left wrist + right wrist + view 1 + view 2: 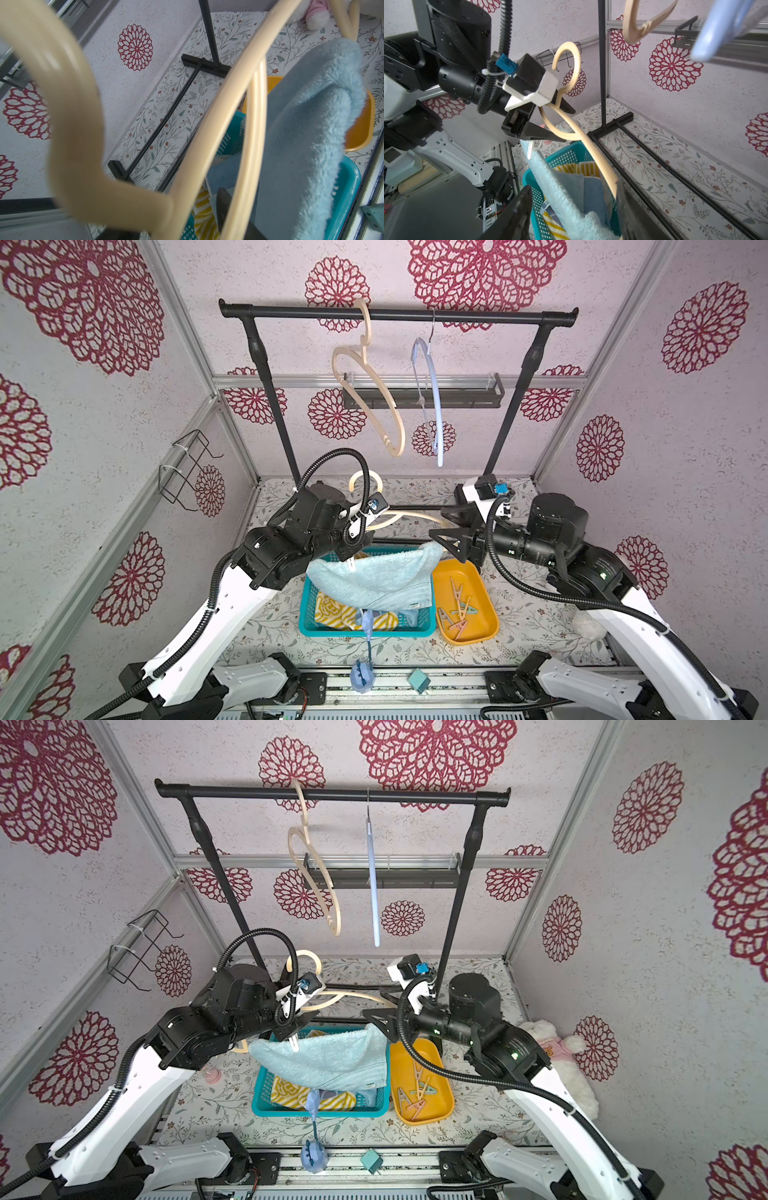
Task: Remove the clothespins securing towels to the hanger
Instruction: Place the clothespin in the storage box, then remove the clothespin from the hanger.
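My left gripper [365, 527] [556, 119] is shut on the neck of a wooden hanger [399, 516] [228, 104], held above the basket. A plain light blue towel [374, 576] [560, 187] drapes over that hanger. A white clothespin [352, 566] [534, 145] pins it close beside the left gripper. My right gripper [441, 531] [573, 187] is open, its jaws standing either side of the towel's other end and the hanger's arm, holding nothing. Several clothespins [459, 605] lie in the yellow tray [486, 614]. A yellow-striped towel [332, 610] lies in the teal basket [307, 614].
A black clothes rail [395, 315] at the back carries a wooden hanger [374, 385] and a blue hanger [434, 406]. A plush toy [557, 1048] lies at the right wall. A blue object [361, 676] and a teal block [417, 678] sit at the front edge.
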